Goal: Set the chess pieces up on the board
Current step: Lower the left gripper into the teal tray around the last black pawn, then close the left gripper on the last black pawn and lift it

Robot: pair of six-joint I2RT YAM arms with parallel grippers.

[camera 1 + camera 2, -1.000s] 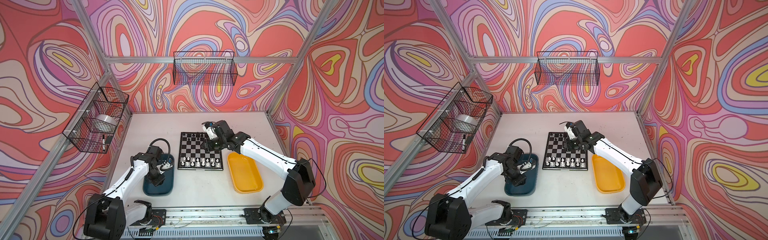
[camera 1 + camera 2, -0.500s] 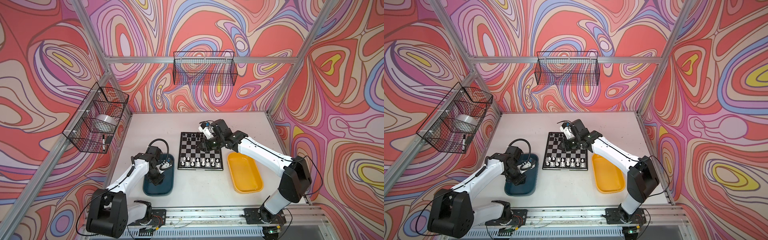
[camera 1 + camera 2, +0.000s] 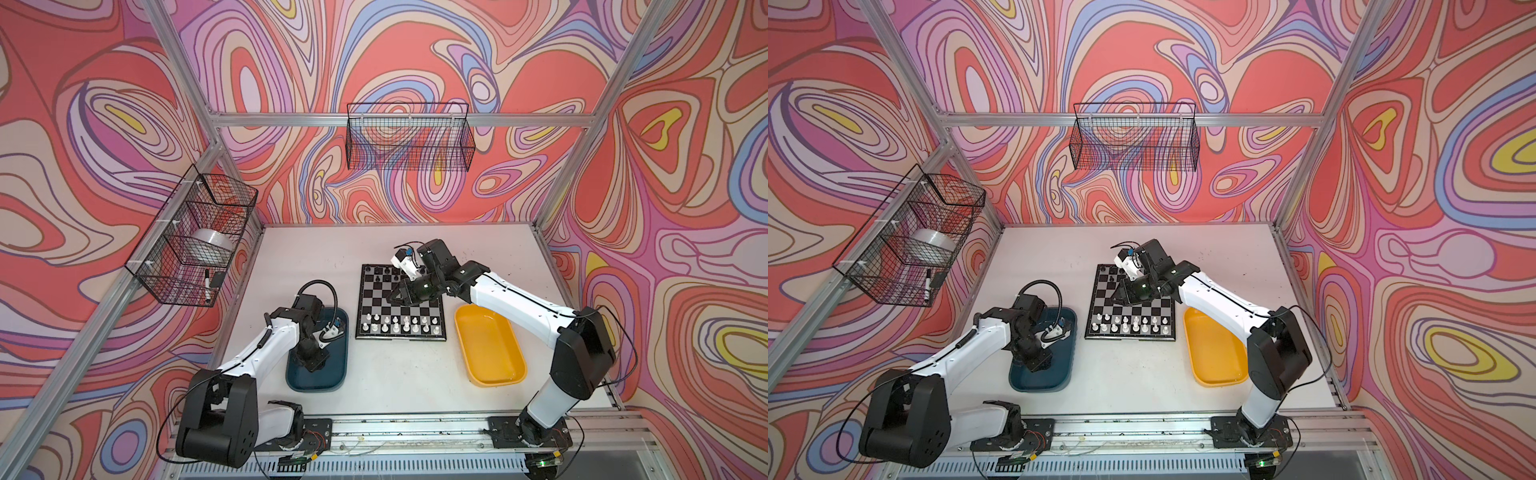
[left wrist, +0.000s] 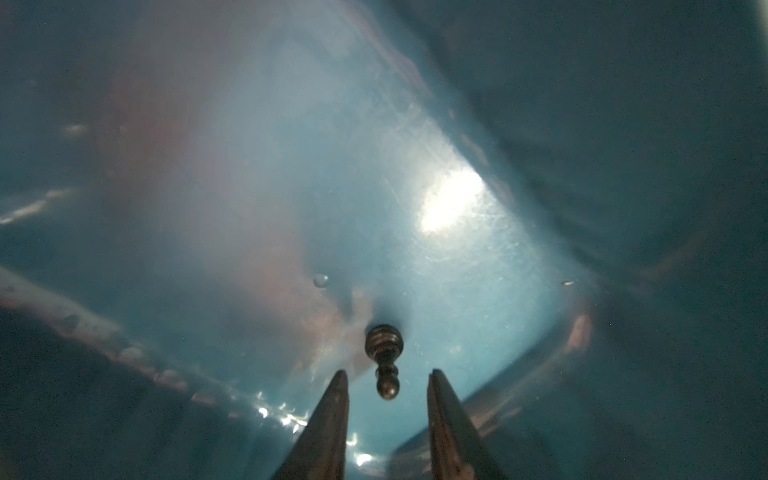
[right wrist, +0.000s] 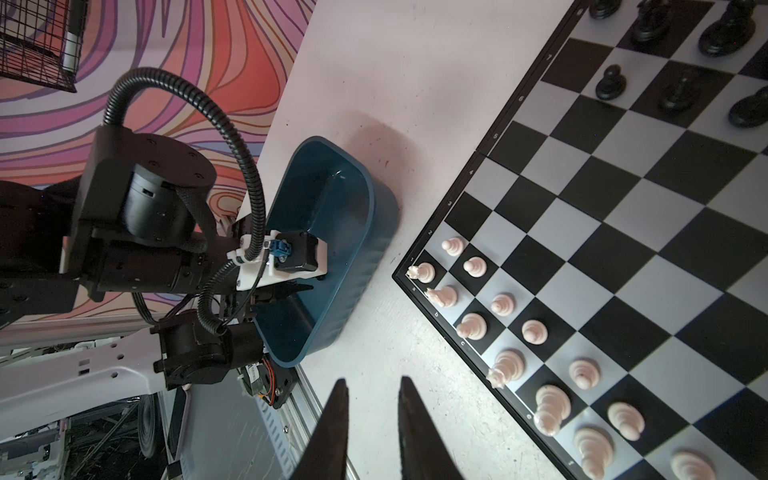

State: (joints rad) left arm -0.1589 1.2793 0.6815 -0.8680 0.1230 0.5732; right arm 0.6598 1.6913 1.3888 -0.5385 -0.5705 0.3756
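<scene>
The left gripper [image 4: 387,372] hangs inside the glossy teal tray [image 4: 457,249] near the desk's left edge. Its two tapered fingers [image 4: 332,415] are parted on either side of a small turned dark pawn [image 4: 384,359], not touching it. The right gripper [image 5: 372,382], with pointed tips slightly apart and empty, hovers over the flat checkered board [image 3: 374,303] at mid-desk. Ribbed white pieces [image 3: 399,325] stand in its two near rows and black pieces [image 3: 378,272] along its far edge.
</scene>
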